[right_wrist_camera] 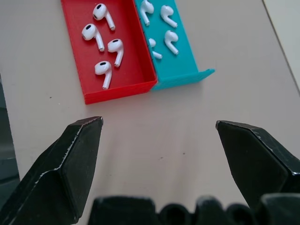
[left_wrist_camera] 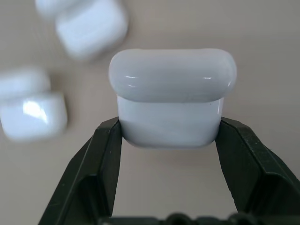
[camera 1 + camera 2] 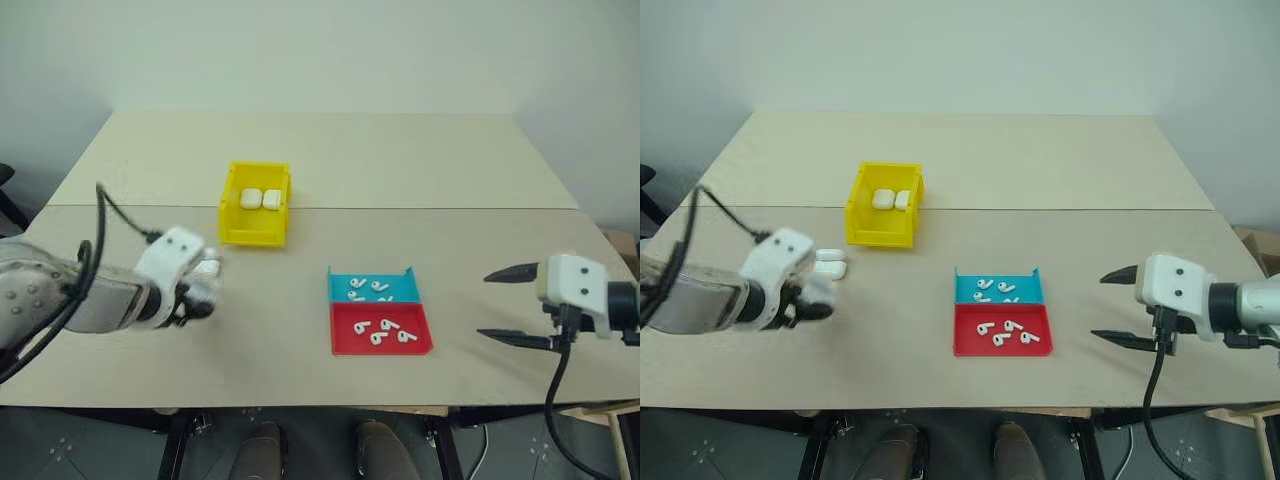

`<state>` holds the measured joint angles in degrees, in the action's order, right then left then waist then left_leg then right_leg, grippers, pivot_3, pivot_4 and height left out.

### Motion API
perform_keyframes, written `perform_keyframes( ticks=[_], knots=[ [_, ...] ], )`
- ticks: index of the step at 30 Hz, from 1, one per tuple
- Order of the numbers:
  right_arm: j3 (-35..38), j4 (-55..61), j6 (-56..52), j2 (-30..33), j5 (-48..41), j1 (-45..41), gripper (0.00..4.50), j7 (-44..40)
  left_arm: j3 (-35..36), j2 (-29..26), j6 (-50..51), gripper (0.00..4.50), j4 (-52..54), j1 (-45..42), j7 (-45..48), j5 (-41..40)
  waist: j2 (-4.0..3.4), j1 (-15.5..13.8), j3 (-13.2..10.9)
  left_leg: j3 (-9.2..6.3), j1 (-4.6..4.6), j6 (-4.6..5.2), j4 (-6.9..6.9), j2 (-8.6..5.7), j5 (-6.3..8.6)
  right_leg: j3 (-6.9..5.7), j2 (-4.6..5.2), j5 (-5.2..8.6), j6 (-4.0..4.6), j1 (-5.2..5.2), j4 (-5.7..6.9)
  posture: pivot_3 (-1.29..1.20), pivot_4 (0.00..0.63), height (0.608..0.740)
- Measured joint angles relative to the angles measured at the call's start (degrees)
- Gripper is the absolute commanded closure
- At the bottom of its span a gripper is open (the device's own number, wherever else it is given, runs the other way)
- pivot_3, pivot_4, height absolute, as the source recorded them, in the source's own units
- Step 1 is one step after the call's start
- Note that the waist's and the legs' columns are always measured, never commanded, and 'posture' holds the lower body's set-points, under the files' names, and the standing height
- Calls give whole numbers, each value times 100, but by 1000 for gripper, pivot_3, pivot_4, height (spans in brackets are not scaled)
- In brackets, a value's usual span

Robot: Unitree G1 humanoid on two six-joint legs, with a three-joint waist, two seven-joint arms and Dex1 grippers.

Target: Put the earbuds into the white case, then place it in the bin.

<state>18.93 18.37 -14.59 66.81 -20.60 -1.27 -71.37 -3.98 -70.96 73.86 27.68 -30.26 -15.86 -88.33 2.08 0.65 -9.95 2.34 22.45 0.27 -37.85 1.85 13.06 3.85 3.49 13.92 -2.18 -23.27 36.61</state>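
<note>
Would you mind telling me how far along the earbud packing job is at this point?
Done: two white cases already lie in the yellow bin.
In hand: the left end effector is shut on another case, its lid open, lifted off the table.
Left: earbuds remain in the red tray and blue tray, the right end effector is open and empty, and spare cases wait.

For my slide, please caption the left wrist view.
Left gripper shut on an open white case, with spare cases on the table.

table (image 3: 450, 170): pale wood | blue tray (image 3: 400, 291) touching red tray (image 3: 420, 345), mid-table
</note>
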Motion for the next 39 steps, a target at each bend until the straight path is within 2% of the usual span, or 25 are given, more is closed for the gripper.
perform_keyframes(
  ticks=[1, 4, 6, 9, 11, 17, 20, 25, 30, 33, 39],
  knots=[
    [3, 6, -32, 46, -9, -93, 0, 0, 161, 82, -427, 1766, 349, 246, 382, 497, -3, 7, 1, 4, -3, -3, 2, 1, 2, 3, 0, 0, 0, 0, -2, 0, 150, 740],
    [-97, 43, -363, 317, -46, -352, 0, 3, -8, 419, -2566, 1766, 1050, 1368, 1777, 2907, -10, 20, 4, 7, -3, -17, 10, 5, 2, 2, -5, -2, 8, 0, -14, 0, 150, 740],
    [-276, 145, -532, 505, -46, -537, 0, -11, -292, 1205, -4424, 1766, 791, 1965, 2609, 4396, -29, -10, 14, 11, 0, -17, 12, 9, 1, 1, -8, -1, 39, 4, -43, 0, 150, 740],
    [-544, 370, -637, 675, -36, -783, 0, -68, -644, 2245, -6139, 1766, 234, 2258, 3502, 5547, -25, -43, 13, 12, 21, -14, 3, 10, 0, 1, -6, -8, 42, 1, -57, 0, 150, 740],
    [-695, 617, -688, 751, -43, -919, 0, -106, -712, 2711, -6901, 1766, -258, 2322, 4008, 5944, -30, -68, 17, 14, 30, -10, -2, 8, 1, 2, -3, -24, 14, -1, -67, 0, 150, 740],
    [-1866, 1909, -1617, 1256, -4, -1849, 0, -161, -937, 4380, -9479, 1766, -1905, 2646, 5675, 6344, -38, -75, 30, 22, 89, 2, -13, 12, 7, 9, 0, -43, -18, -68, -62, 0, 150, 740],
    [-2597, 2041, -2077, 1217, 269, -2270, 0, -126, -896, 4797, -10251, 1766, -2416, 2710, 6374, 6181, -38, -77, 31, 22, 104, 3, -23, 14, 7, 10, -3, -48, -18, -87, -50, 0, 150, 740],
    [-3858, 2021, -2753, 640, 1054, -3062, 0, -48, -680, 4819, -10593, 1766, -2653, 2832, 7086, 5987, -43, -19, 34, 22, 100, 6, -33, 18, 5, 10, -7, -50, -18, -86, -41, 0, 150, 740],
    [-4566, 1960, -3458, 135, 1530, -3653, 0, 44, -546, 4729, -10575, 1766, -2556, 3110, 7450, 5872, -46, 10, 37, 18, 104, 7, -37, 19, 6, 8, -7, -51, -19, -88, -38, 0, 150, 740],
    [-4811, 1971, -3781, -152, 1658, -3846, 895, 85, -495, 4632, -10517, 1766, -2370, 3346, 7620, 5786, -46, 15, 37, 17, 104, 9, -37, 22, 7, 6, -8, -51, -18, -90, -38, 0, 150, 740],
    [-5263, 1912, -4056, -382, 1935, -3956, 895, 159, -391, 4473, -10366, 1766, -2065, 3666, 7885, 5671, -48, 6, 40, 16, 102, 9, -39, 21, 7, 5, -7, -51, -18, -86, -37, 0, 150, 740]
  ],
)
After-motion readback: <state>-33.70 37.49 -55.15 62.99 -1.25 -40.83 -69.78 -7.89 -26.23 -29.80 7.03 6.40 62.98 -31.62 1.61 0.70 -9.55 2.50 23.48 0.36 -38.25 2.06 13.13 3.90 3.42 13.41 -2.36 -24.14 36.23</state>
